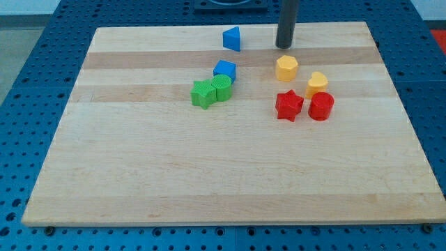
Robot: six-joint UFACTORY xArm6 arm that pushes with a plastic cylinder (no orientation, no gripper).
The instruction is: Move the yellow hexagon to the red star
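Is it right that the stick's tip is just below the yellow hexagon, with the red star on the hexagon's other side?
Not quite. In the camera view, my tip is just above the yellow hexagon, toward the view's top, not below it. The red star is indeed on the hexagon's other side, toward the view's bottom.

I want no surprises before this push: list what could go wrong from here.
1. My tip sits just above the yellow hexagon; an off-centre push could send it sideways into the yellow heart-like block.
2. Pushing too far may shove the red star away or into the red cylinder beside it.
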